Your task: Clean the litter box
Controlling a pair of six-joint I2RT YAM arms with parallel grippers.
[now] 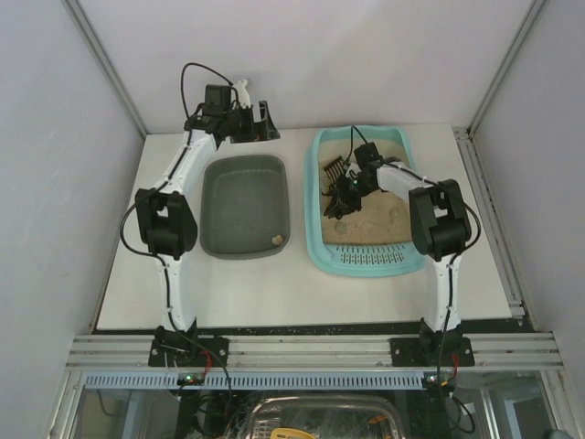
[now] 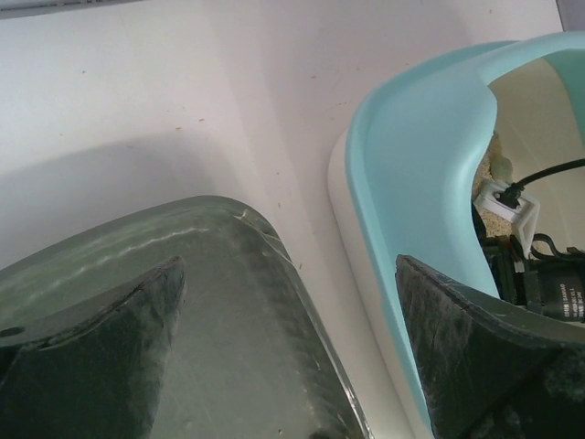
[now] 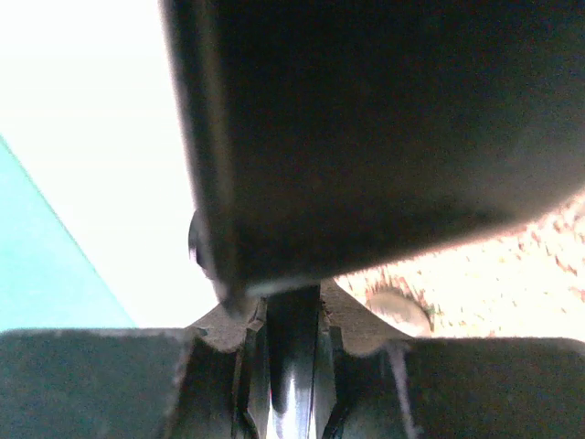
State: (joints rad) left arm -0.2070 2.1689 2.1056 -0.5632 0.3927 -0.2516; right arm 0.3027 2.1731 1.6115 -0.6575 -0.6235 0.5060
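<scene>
The light-turquoise litter box sits on the right half of the white table, its slotted end nearest the arm bases and beige litter spread across its floor. Just to its left, with a narrow strip of tabletop between them, lies a dark grey tray holding one small beige lump in its near right corner.

The right gripper reaches into the far left part of the box, its jaws clamped tight on the handle of a dark scoop (the right wrist camera shows the handle pinched between the fingers and the scoop's body filling most of the frame). A pale lump lies on the litter just beneath the scoop, and a few more clumps dot the sand toward the near end.

The left gripper hangs over the far end of the table, above the gap between tray and box, jaws spread wide and holding nothing. One of its dark fingers shows over the grey tray's corner, the other over the turquoise rim.
</scene>
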